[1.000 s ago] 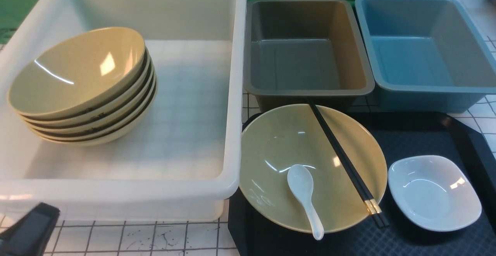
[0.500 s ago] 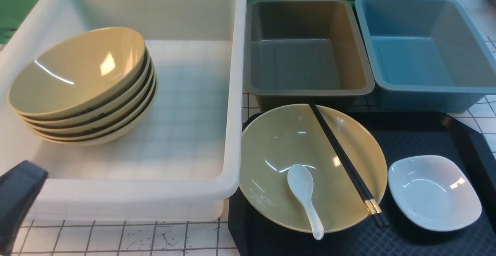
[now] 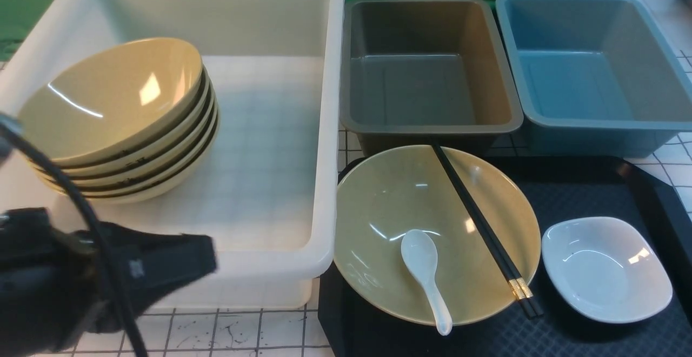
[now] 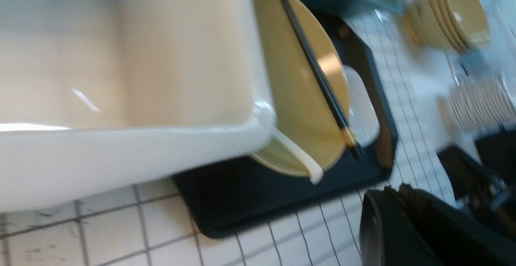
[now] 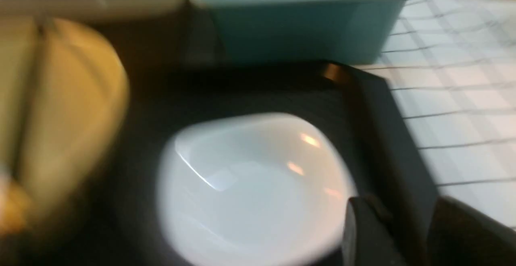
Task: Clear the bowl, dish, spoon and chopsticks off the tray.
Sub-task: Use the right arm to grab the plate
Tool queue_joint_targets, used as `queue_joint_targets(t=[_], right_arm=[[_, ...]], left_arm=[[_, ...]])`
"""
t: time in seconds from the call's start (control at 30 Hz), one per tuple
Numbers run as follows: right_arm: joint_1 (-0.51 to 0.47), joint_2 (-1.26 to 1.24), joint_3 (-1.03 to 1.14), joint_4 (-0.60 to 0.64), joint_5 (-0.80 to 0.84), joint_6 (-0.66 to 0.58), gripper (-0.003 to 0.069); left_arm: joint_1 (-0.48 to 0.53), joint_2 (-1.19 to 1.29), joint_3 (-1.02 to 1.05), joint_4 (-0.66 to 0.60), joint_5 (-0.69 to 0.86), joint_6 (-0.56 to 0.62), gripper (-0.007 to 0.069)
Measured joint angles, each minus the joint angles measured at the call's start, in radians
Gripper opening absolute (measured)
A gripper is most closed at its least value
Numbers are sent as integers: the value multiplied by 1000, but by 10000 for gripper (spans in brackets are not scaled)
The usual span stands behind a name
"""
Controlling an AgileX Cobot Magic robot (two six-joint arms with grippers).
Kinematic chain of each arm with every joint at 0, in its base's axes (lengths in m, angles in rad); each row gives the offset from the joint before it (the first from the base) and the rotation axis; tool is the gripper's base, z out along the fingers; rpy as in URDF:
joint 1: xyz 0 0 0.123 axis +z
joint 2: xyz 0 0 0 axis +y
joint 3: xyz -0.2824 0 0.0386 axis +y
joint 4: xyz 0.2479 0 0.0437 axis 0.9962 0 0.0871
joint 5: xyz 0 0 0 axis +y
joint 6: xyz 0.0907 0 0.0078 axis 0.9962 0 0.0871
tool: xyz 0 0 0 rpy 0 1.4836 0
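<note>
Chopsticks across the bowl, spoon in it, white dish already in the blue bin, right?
No. The front view shows the dish on the tray, right of the bowl, not in the blue bin. Chopsticks and spoon are as you say.

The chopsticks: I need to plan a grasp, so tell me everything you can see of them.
The chopsticks are a pair of long, thin, glossy black sticks, each with a gold band near the thick end. They lie side by side, bridged diagonally across the rim of the bowl on the tray. Thin tips point toward the grey bin; the banded ends overhang the near rim beside the dish. Nothing else touches them.
</note>
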Motion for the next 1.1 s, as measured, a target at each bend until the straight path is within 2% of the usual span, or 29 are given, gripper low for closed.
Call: queue_joint_targets(t=[0.2,0.23,0.3,0.37,0.47,0.5,0.57,0.67,0.73,0.83,0.97,1.1], right_arm=[[1,0,6,84,-164,253,236],[5,0,5,87,-165,301,236],[42,4,-34,91,-56,348,236],[88,33,-102,92,61,313,236],[241,184,-349,93,341,131,236],[250,196,-364,93,361,119,236],[356,373,-538,93,608,-5,236],[446,537,-644,83,765,-141,236],[505,685,-706,60,800,-270,236],[541,825,-735,28,784,-394,236],[549,974,-739,-28,763,-445,250],[550,1111,-736,-79,707,-478,329]], left_arm=[[-120,115,-32,-18,-26,60,-1],[-138,137,-39,-18,-34,64,-1],[-172,181,-58,-13,-47,78,-1],[-193,210,-73,-11,-54,89,-1],[-229,254,-114,-11,-76,134,-1],[-231,255,-116,-11,-76,134,-1],[-256,271,-138,-12,-113,162,-1],[-279,275,-158,-33,-166,211,-1],[-289,275,-183,-64,-189,257,-1],[-293,275,-211,-115,-196,317,-1],[-293,265,-220,-162,-200,380,-1],[-293,231,-223,-170,-195,404,-1]])
